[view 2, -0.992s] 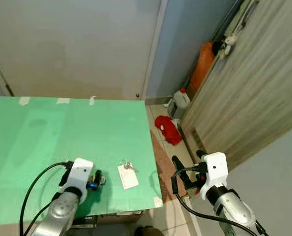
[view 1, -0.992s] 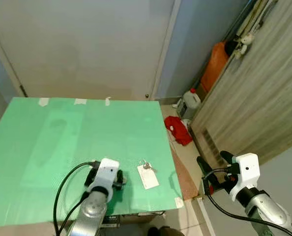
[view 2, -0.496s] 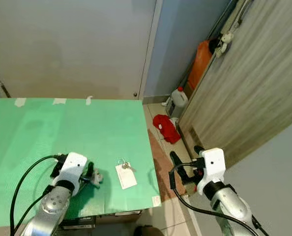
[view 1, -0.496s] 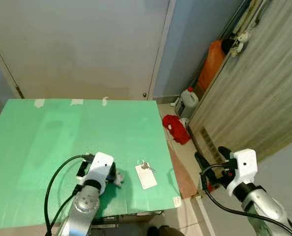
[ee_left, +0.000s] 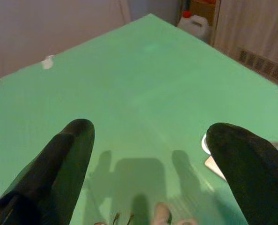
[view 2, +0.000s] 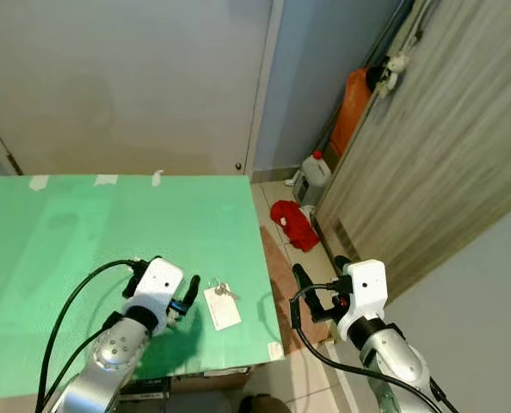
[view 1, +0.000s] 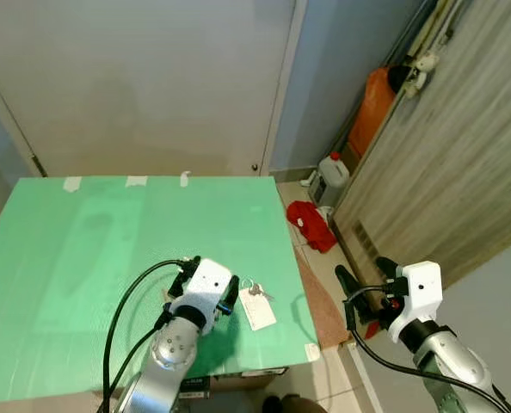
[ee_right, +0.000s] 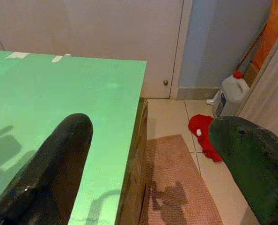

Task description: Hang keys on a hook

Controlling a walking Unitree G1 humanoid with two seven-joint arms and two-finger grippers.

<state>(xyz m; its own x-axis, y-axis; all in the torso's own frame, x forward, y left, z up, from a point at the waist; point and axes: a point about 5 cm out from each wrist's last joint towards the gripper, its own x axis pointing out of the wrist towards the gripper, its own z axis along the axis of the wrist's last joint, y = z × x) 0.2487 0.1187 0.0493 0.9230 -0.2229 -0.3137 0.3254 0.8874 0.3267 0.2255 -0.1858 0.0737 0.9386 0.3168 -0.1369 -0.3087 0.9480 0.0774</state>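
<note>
Since the earlier frames the left hand (view 1: 228,291) has been carried forward and to the right over the green table (view 1: 83,232), so that it is now just beside the keys (view 1: 255,290), where before a clear gap lay between them. The keys lie flat on the table near its right front corner, with the ring and metal keys at the far end and a white tag (view 1: 258,310) stretching from them toward the table's front edge; the long axis runs roughly front to back, tilted slightly to the right at the near end. The keys are to the right of the left hand's fingertips and are not touched by them. The left hand is held low over the table with its fingers spread wide apart; in the left wrist view the two fingers (ee_left: 59,159) frame green surface with a few small objects at the bottom edge, and the edge of the tag (ee_left: 213,164) is seen just inside the right-side finger. The left arm reaches in from the front edge, its black cable looping behind the wrist. The right hand (view 1: 359,288) is held off the table's right side, above the floor, with its fingers parted and nothing between them. A red cloth (view 1: 311,225) and a white jug (view 1: 330,179) are seen on the floor beyond.
</note>
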